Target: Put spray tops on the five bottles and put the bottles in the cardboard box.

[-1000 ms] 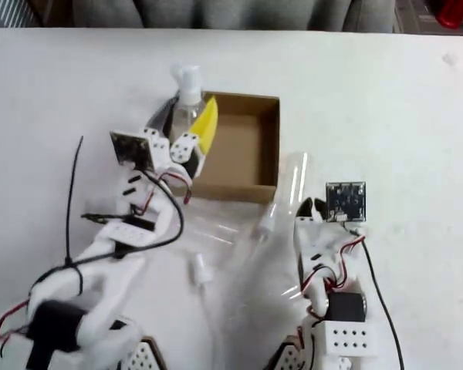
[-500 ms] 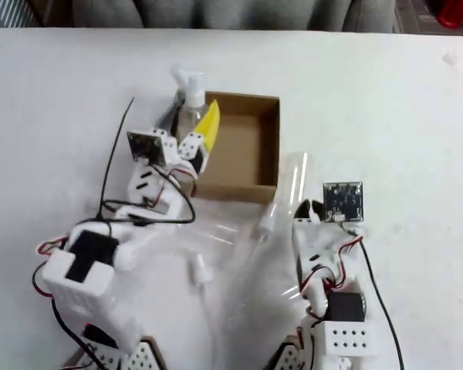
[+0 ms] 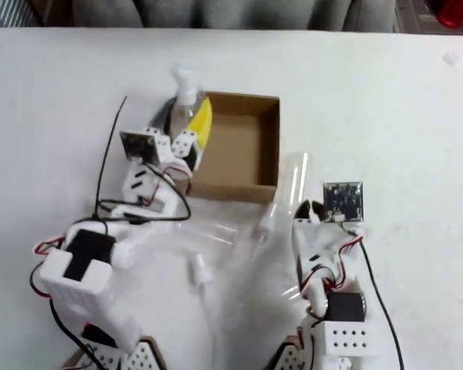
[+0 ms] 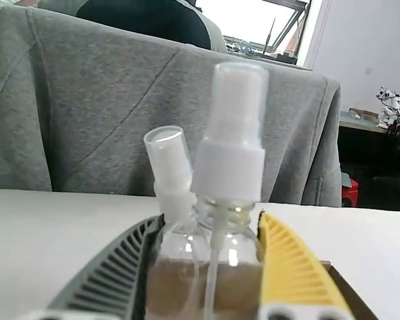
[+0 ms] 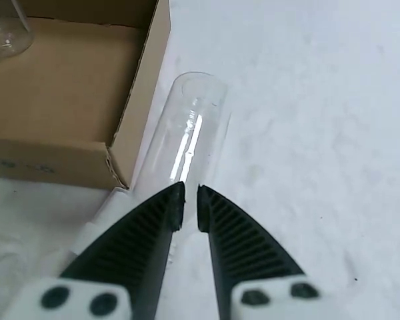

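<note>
A clear bottle (image 4: 210, 267) with a white spray top (image 4: 230, 147) stands upright in my left gripper (image 4: 210, 227), shut on it between the grey and yellow fingers. In the high view my left gripper (image 3: 184, 114) holds this bottle (image 3: 185, 96) at the left wall of the cardboard box (image 3: 272, 142). A second white spray top (image 4: 168, 160) shows just behind it. Another clear bottle (image 5: 187, 133) lies on the table beside the box wall (image 5: 143, 87). My right gripper (image 5: 190, 193) hangs shut just over its neck end, holding nothing. From above, that gripper (image 3: 305, 206) sits right of the lying bottle (image 3: 288, 185).
A loose white spray top (image 3: 200, 271) lies on the table between the two arms. Faint clear bottles lie around it near the front of the box. A clear bottle (image 5: 5, 30) shows at the box's far corner. Open white table stretches right and behind.
The left arm's elbow swung toward the box, and its gripper with the bottle stayed nearly in place at the box wall. The right arm kept still.
</note>
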Robot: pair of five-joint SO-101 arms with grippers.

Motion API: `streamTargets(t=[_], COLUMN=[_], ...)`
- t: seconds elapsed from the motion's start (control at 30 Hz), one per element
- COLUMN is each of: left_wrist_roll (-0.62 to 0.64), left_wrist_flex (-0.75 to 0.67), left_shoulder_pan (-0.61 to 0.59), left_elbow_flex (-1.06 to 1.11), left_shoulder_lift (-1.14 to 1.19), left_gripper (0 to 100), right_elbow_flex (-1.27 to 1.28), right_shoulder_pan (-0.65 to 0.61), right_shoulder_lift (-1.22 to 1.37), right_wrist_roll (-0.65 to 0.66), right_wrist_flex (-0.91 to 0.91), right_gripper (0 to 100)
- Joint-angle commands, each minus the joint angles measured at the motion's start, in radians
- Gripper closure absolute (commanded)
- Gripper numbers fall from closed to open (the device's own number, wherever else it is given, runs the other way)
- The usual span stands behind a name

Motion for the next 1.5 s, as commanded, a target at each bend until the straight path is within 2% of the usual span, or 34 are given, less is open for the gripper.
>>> streamTargets(t=[0.0,0.9,1.07,1.23,1.47], left_wrist_roll=[0.011,0.012,0.012,0.014,0.014], left_wrist_flex=[0.018,0.025,0.021,0.025,0.025], left_shoulder_pan=[-0.012,-0.002,-0.004,-0.002,-0.025], left_elbow_flex=[-0.06,-0.112,-0.161,-0.186,-0.181], left_shoulder_lift=[-0.005,-0.001,0.065,0.12,0.128], left_gripper=[98,98,97,89,92], right_elbow_flex=[0.014,0.014,0.014,0.014,0.014], right_shoulder_pan=[-0.012,-0.013,-0.013,-0.013,-0.013], right_shoulder_lift=[-0.005,-0.007,-0.007,-0.007,-0.01], right_wrist_roll=[-0.002,-0.002,-0.002,-0.002,-0.002], right_wrist_flex=[0.007,0.007,0.007,0.007,0.007], right_gripper=[98.4,98.4,98.4,98.4,98.4])
